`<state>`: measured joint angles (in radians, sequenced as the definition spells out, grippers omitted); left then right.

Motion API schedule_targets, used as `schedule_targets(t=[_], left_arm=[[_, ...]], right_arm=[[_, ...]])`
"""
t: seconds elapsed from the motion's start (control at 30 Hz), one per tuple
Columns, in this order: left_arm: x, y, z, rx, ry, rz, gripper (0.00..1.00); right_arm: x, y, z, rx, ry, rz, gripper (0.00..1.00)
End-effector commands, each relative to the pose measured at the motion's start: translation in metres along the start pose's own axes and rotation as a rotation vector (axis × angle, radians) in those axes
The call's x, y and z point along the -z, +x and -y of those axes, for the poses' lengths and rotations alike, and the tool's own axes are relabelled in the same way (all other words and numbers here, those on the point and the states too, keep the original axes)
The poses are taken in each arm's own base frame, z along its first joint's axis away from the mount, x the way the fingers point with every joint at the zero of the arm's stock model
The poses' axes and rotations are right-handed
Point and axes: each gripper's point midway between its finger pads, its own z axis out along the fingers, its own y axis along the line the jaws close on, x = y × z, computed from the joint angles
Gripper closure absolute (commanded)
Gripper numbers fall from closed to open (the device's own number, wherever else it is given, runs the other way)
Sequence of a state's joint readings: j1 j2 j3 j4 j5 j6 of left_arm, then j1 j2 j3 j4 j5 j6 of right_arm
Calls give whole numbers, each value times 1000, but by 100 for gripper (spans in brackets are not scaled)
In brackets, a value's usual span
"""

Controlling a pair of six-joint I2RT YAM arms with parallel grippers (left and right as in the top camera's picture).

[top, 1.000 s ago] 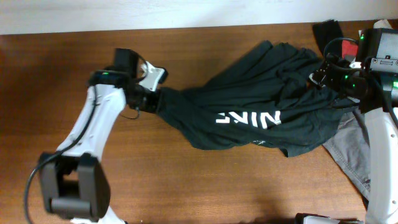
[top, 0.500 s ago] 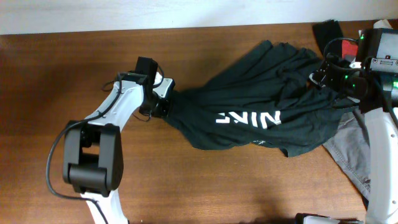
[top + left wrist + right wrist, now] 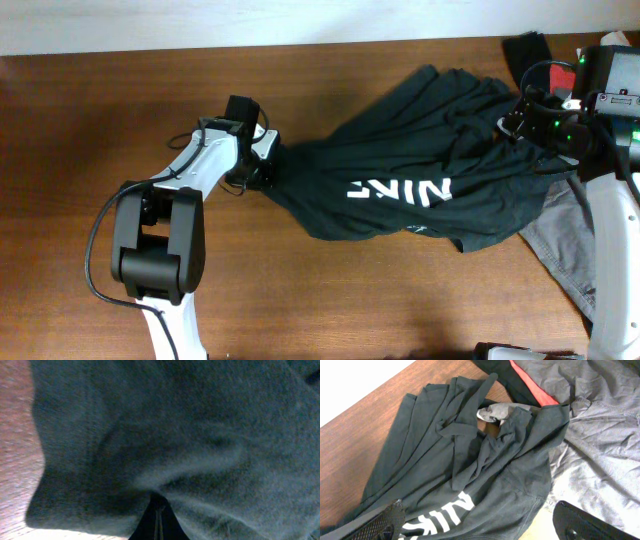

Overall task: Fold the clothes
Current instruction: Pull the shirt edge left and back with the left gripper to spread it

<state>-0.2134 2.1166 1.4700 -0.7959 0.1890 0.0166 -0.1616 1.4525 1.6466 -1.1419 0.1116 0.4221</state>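
Pressed upon at their tapered end by the left gripper [image 3: 262,160], the clothes [image 3: 420,170] could be dragged bunched, the right gripper [image 3: 514,127] left gaping over their opposite edge.

The overhead view has soft, even light. The left wrist view is dim and blurry, right up against the clothes [image 3: 200,435]. The right wrist view is bright and clear.

open table [image 3: 90,150] left of clothes [image 3: 420,150]; grey garment [image 3: 555,250] crowds right side.
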Motion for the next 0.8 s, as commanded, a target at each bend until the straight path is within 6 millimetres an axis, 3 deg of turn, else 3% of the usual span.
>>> schedule_targets(t=[0.0,0.3,0.53,0.77], left_arm=[[-25,12,-46,38,-217,-56,99],[-4,-15,-103,45,-534,60,100],[7,-52,-130,9,-567,205,100],[27,-87,-176,109,-591,405,100]], right_arm=[[-1,-1,1,-2,7,1,1],[-1,-1,1,-2,7,1,1],[-1,-1,1,-2,7,1,1],[-1,-1,1,-2,7,1,1]])
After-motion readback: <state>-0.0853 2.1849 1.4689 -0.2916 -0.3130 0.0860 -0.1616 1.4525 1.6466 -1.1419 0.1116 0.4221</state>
